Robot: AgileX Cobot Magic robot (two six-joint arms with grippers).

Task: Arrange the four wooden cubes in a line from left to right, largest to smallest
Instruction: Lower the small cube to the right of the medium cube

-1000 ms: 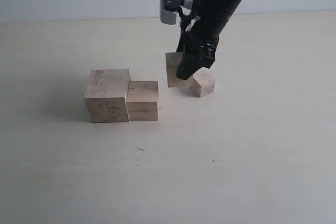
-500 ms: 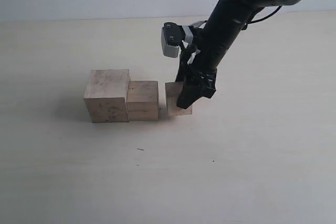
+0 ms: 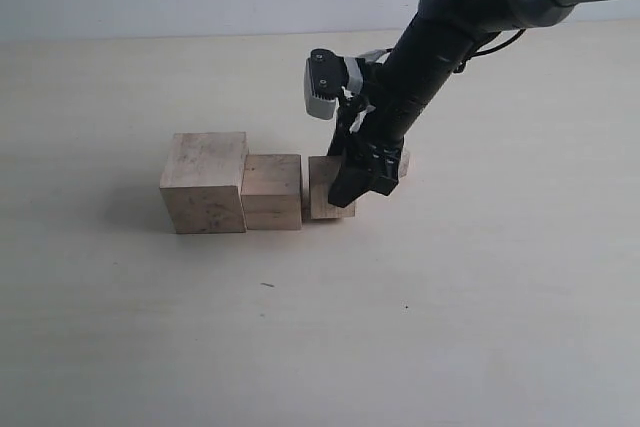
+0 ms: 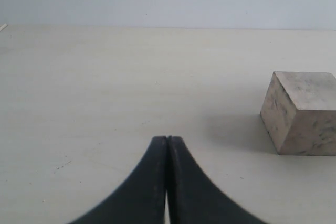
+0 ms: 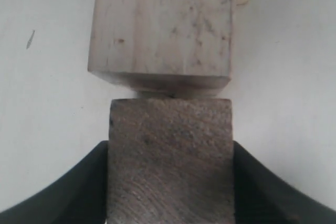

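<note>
Right arm (image 3: 440, 37) comes in from the table's far right, black and sloping steeply down toward the middle of the table (image 3: 480, 327), elbow high, wrist bent low, with a grey wrist camera (image 3: 321, 88) jutting out on its left. The right gripper (image 3: 342, 195) is clamped on the third cube (image 3: 322, 197), one dark finger on each side, and the right wrist view shows both fingers flat against its faces. Count four cubes, all pale wood. The largest cube (image 3: 205, 182) stands furthest left, well in from the table's far edge. The second cube (image 3: 272, 192) is pressed against its right face. The third cube comes next in line, just beside the second with what looks like a thin gap between them. Whether it rests on the table or hangs a hair above it, I can't tell from here. The smallest cube (image 3: 402, 160) peeks out behind the gripper, set back from the row toward the far edge and mostly hidden by the arm. Over on the other side, the left gripper (image 4: 167, 140) is well up over bare table with its two black fingers pressed together, nothing between them. One cube shows off to its side, likely the largest.
</note>
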